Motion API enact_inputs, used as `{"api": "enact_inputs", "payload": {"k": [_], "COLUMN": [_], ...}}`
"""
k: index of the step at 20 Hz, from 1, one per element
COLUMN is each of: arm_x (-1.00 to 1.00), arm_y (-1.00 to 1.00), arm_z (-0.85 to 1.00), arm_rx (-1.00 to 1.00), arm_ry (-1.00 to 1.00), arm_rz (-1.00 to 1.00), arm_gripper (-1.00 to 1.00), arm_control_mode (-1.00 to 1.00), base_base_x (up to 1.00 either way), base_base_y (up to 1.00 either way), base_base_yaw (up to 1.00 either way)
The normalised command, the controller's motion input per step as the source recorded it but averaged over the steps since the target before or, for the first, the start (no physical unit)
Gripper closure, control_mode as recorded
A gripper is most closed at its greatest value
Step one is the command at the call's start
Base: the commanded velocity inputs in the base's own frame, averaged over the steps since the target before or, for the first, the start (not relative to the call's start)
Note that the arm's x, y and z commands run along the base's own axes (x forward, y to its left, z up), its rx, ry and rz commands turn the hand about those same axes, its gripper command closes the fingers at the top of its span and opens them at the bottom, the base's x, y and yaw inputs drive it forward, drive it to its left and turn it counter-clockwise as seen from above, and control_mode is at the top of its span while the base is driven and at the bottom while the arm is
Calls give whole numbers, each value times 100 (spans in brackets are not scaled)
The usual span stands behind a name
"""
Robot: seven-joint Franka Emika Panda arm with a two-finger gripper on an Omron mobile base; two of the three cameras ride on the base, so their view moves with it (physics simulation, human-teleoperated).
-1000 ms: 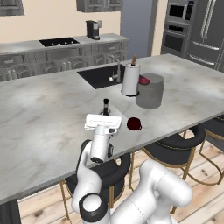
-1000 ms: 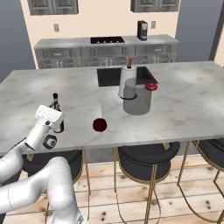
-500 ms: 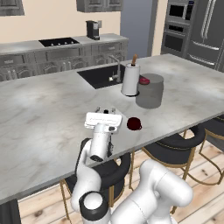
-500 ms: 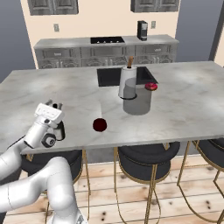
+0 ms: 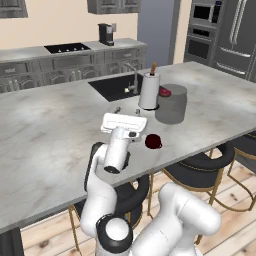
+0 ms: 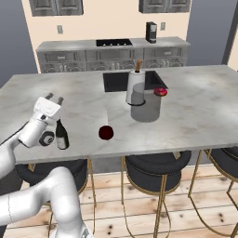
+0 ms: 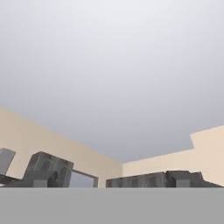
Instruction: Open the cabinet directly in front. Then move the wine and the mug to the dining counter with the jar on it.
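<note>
- On the dining counter (image 6: 195,109), near its front edge, the wine (image 6: 61,135) is standing upright, close beside the robot's wrist and partly screened by it in the right base view.
- The gripper (image 5: 128,111) is pointing up and away from the bottle, its fingers standing wide apart and gripping nothing; the two tips are showing above the white hand in the left base view.
- The mug (image 6: 106,133) is sitting on the marble just to the bottle's right, a little apart from it, with neither thing touching the hand.
- The jar (image 6: 145,107) is resting further back toward the black sink (image 6: 117,82), with a white roll on a holder (image 6: 135,87) just beside it, which marks this as the right counter.
- Both things seem to be delivered, so the job looks close to done.
- The hand camera is facing the ceiling, so it is telling nothing of the counter.
</note>
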Motion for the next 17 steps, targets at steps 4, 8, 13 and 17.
{"api": "enact_inputs", "payload": {"k": [4,8,13,17], "arm_x": [-100,-100,-100,-50], "arm_y": [-18,-87,-100,-33], "arm_z": [97,30,0,-14], "arm_rx": [2,6,10,3], "arm_ry": [16,2,-5,-2], "arm_rz": [-10,-1,0,-4], "arm_gripper": [-100,-100,-100,-100], "arm_control_mode": [-100,-100,-100,-100], "base_base_x": [0,0,0,0], "base_base_y": [0,0,0,0], "base_base_yaw": [0,0,0,0]}}
